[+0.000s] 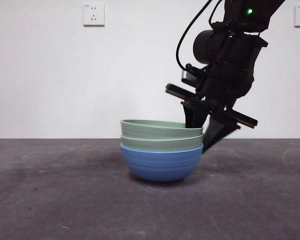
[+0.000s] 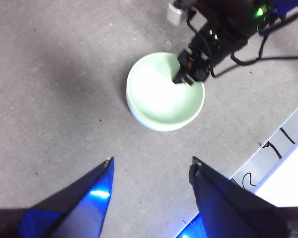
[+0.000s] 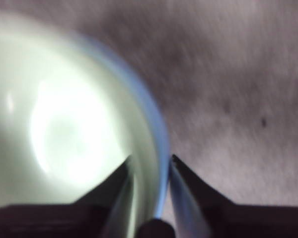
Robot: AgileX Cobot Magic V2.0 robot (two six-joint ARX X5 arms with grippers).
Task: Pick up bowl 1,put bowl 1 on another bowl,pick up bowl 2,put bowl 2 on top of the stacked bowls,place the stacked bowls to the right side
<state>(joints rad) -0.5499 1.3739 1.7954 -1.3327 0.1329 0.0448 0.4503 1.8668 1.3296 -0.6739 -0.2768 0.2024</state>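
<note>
The stacked bowls rest on the grey table, near its middle. Another bowl, blue and ribbed, is the base. Two pale green bowls are nested in it, rims showing. My right gripper comes down from the upper right onto the stack's right rim. In the right wrist view its jaws pinch that rim, one inside and one outside; the picture is blurred. My left gripper hangs open high above the table, apart from the stack, with nothing between its jaws.
Bare grey table lies to the left and right of the stack. The table's edge with a pale strip and cables shows in the left wrist view. Two wall sockets are on the white back wall.
</note>
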